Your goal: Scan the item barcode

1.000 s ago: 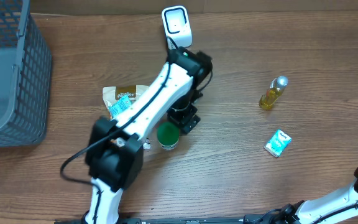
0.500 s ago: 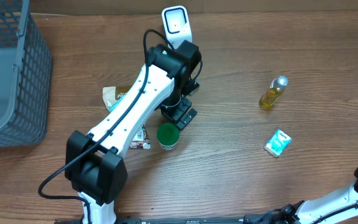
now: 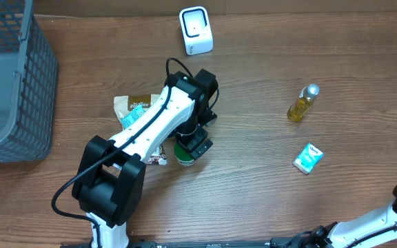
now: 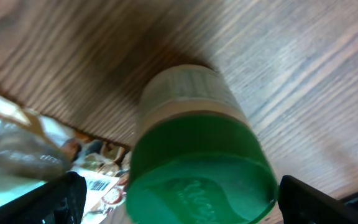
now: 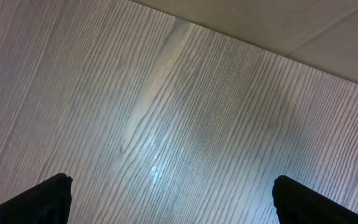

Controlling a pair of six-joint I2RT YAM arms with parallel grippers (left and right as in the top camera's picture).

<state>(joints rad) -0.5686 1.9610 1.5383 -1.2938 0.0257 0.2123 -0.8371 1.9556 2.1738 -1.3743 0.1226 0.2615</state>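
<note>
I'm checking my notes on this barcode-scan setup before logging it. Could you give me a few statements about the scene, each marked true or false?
1. The left gripper is open, with a finger on either side of the green-lidded jar. True.
2. The right gripper holds the yellow bottle. False: it is open over the bare table, and the bottle sits apart on the wood.
3. The white scanner stands at the table's far edge, clear of both arms. True.
4. The teal box lies against the scanner. False: it lies far from it, near the bottle.

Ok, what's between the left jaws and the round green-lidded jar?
Nothing. In the left wrist view the round green-lidded jar stands directly between the open left jaws.
</note>
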